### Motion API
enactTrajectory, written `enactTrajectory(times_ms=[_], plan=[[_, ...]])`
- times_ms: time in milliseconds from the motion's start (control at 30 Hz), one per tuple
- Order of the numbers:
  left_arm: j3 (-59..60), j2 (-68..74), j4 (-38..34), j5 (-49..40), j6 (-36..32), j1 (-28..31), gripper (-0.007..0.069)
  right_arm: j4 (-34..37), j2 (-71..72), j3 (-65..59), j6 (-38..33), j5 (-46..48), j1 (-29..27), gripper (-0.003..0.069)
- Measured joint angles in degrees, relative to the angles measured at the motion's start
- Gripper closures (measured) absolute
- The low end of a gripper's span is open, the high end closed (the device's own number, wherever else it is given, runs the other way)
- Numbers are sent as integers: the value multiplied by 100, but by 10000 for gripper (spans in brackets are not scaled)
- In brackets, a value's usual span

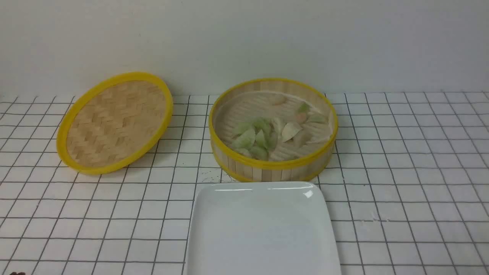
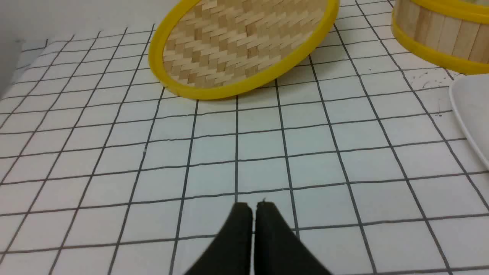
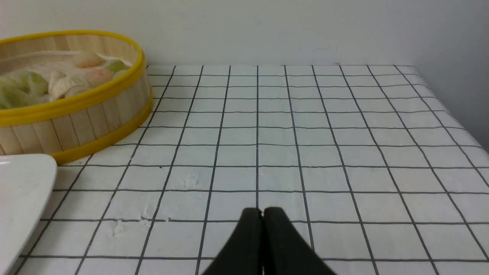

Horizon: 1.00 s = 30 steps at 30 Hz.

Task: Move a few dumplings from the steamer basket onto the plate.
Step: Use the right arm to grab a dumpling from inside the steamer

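Left gripper [image 2: 253,207] and right gripper [image 3: 262,211] hang low over the table [image 2: 344,160], both clenched empty; dumplings [image 1: 248,138] lie in the basket [image 1: 273,172].

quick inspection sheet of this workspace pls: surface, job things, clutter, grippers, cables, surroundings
Surface: white table cover with black grid; faint scuffs in places.
Job's things: steamer basket open, green and pale dumplings inside; plate in front of it, nothing on it.
Clutter: woven lid left of the steamer basket, seemingly tilted.
Grippers: left gripper shut, empty; right gripper shut, empty; both over bare grid.
Cables: nothing seen.
Surroundings: plain pale wall behind the table.
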<state>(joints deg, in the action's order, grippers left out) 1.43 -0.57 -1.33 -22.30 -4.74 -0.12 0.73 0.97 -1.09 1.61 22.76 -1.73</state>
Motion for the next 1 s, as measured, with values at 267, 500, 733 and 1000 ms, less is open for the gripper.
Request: enactTrajectory(times_ms=[267,500,733,1000], plan=[[0,0,0,0,0,0,631,0,0,0,0,0,0,669],[0,0,0,0,0,0,631,0,0,0,0,0,0,669],[0,0,0,0,0,0,631,1476,0,-62,734,-1130,42,669],[0,0,0,0,0,0,631,2866,0,-62,653,-3112,55,669]])
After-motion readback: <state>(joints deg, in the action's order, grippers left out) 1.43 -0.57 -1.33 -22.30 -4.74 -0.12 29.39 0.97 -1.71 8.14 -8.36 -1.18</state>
